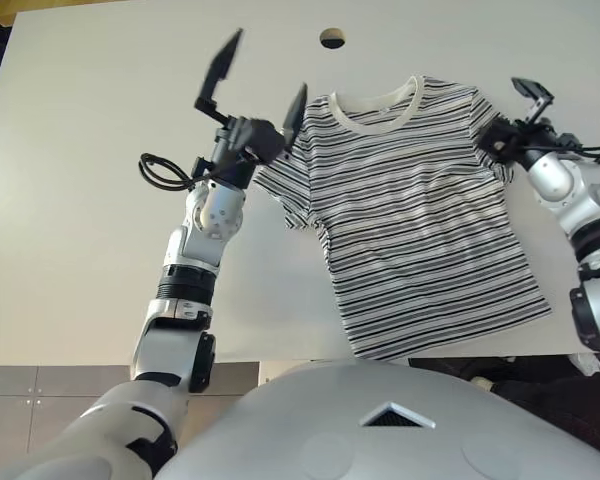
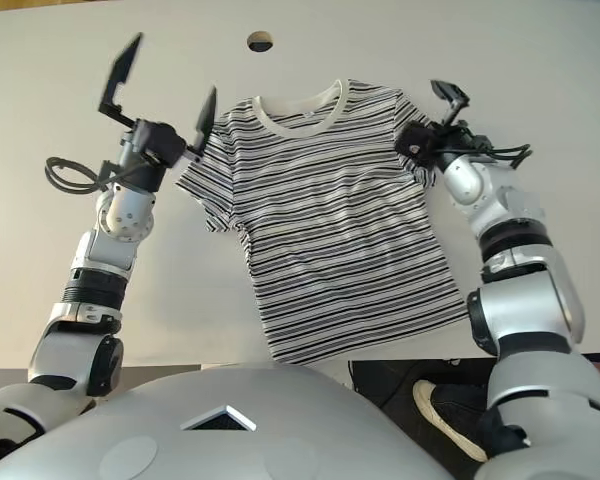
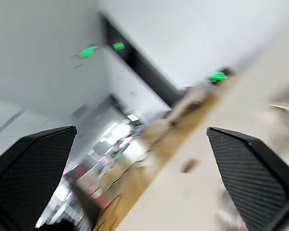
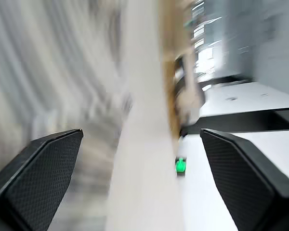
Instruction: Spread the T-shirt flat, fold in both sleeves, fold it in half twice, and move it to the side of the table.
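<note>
The limp, light T-shirt [image 1: 420,220] was judged best pinched at its sleeve hems; both jaws were spread open.

The T-shirt [image 1: 410,220] is short-sleeved, with thin dark and white stripes running across it and a plain cream ribbed collar [image 1: 380,105]. It lies spread open and unfolded on the white table [image 1: 100,250], collar toward the far side and hem [image 1: 450,325] toward the near edge. The body sits askew, the hem swung toward the robot's right. The hem's left corner reaches the table's near edge. The sleeve on the robot's left [image 1: 285,185] lies out flat to the side. The sleeve on the right [image 1: 490,135] looks bunched. Light wrinkles cross the body.
</note>
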You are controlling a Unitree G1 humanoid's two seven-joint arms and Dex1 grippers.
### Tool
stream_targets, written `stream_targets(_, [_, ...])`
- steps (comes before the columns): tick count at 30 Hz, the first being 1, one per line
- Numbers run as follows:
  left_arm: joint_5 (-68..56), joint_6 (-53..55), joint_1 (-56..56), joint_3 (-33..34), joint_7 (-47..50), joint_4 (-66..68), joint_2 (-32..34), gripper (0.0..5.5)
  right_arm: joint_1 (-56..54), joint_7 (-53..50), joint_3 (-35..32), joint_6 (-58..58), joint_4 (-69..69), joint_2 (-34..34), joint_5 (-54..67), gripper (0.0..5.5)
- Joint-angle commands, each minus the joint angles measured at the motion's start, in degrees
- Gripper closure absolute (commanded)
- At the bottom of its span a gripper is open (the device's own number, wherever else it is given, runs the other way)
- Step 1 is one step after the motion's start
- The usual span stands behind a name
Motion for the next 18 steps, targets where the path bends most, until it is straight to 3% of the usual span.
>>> stream_targets(1, [2.69,-0.17,-0.67,-6.64,-8.38,-2.35,4.14,0.47,9.27,-1.03,-7.71,3.86,-26.89,-0.9,3.56,1.0])
stream_targets(4, [4.37,-3.0,-0.89,-11.46,-15.18,-3.54,8.79,0.47,14.49,2.41,-8.94,7.47,-38.63,-0.64,3.17,1.0])
stream_targets(9, [7.1,-6.8,-1.35,-17.77,-23.64,-2.4,16.45,0.47,18.23,5.7,-9.23,11.92,-46.04,0.5,1.71,1.0])
stream_targets(13, [13.96,-7.37,-6.48,-20.33,-21.02,5.34,21.13,0.47,21.14,10.32,-7.07,11.78,-50.82,1.13,2.87,1.0])
stream_targets(18, [20.56,-9.74,-15.39,-23.36,-9.82,16.08,23.8,0.47,23.02,16.13,-3.54,9.61,-51.13,1.42,2.97,1.0])
